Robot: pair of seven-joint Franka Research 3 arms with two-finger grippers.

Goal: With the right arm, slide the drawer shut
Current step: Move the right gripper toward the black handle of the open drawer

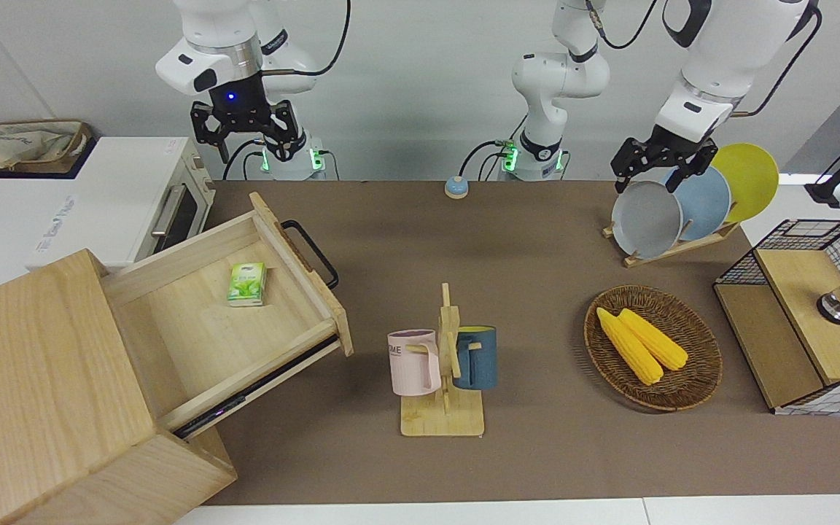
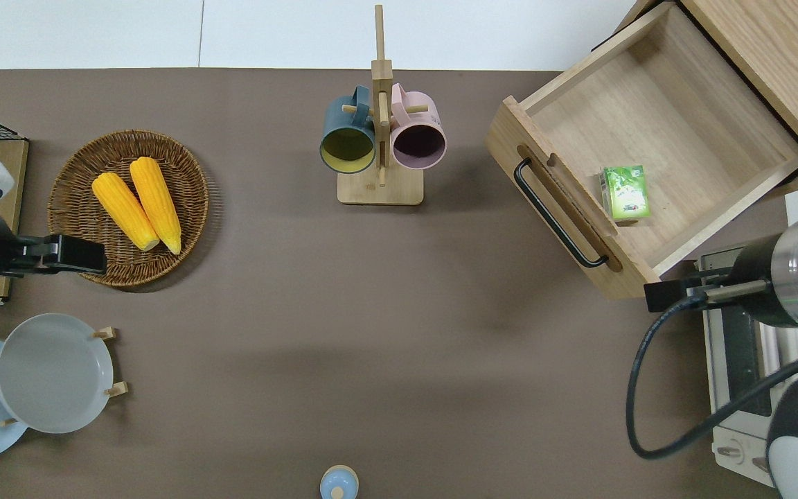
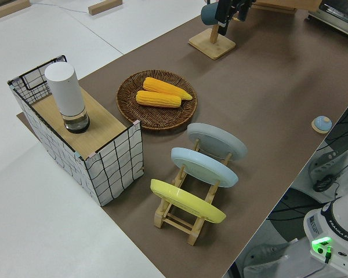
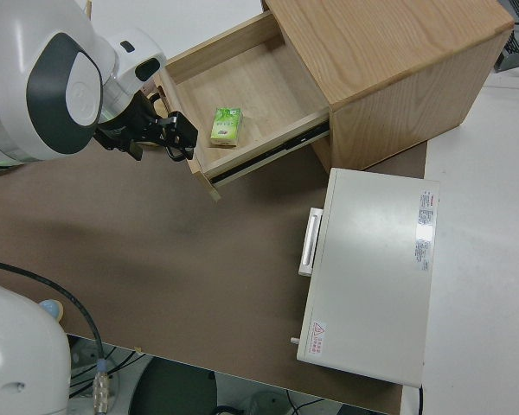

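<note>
Currently the drawer (image 1: pixel 245 306) is standing pulled out of its wooden box (image 1: pixel 48 394) at the right arm's end of the table, one green packet (image 1: pixel 246 284) lying inside. Its long front with the black bar handle (image 1: pixel 312 251) is facing diagonally toward the table's middle. The right gripper (image 1: pixel 243 124) is hanging with fingers apart; the left arm is parked.

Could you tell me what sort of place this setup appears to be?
Most likely a robotics lab staged as a kitchen: two table-mounted arms, a toaster oven, a plate rack and a mug stand.
</note>
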